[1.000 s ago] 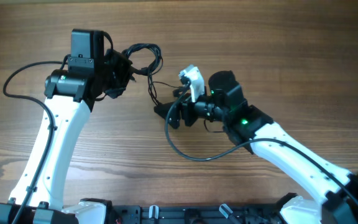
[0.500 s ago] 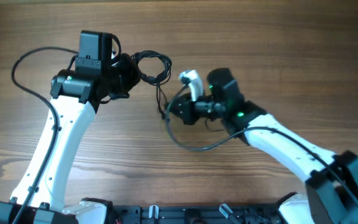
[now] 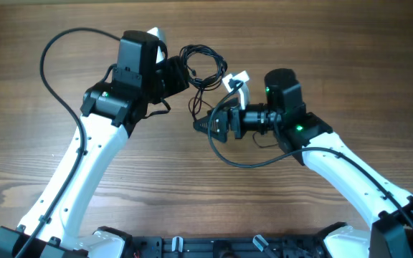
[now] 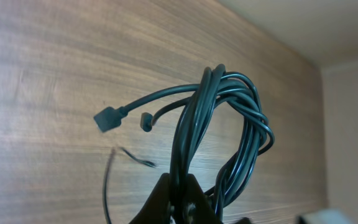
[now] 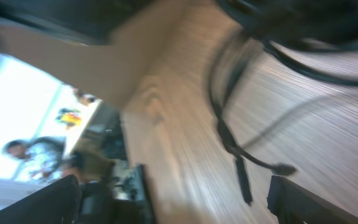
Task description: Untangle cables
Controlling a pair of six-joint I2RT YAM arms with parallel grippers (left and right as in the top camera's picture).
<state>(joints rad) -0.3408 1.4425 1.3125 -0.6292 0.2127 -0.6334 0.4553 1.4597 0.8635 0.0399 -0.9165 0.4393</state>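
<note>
While two white robot arms lean toward each other over a wood-grain counter (image 3: 350,50), the left arm (image 3: 84,165) reaches in from the near left corner and the right arm (image 3: 350,175) from the near right. The left gripper (image 4: 178,198) has its fingers pinched tight on the cables (image 4: 229,124), a bunch of thin black loops that rises from the grip with the counter behind it. From overhead, the bundle sits near the middle of the far side, between the two wrists, with loose strands trailing toward the right gripper (image 3: 203,125). That gripper's fingers (image 5: 48,202) stand wide apart and hold nothing, while a blurred strand runs across the wood ahead of them. Two small plug ends (image 4: 106,118) stick out to the left of the held loops.
</note>
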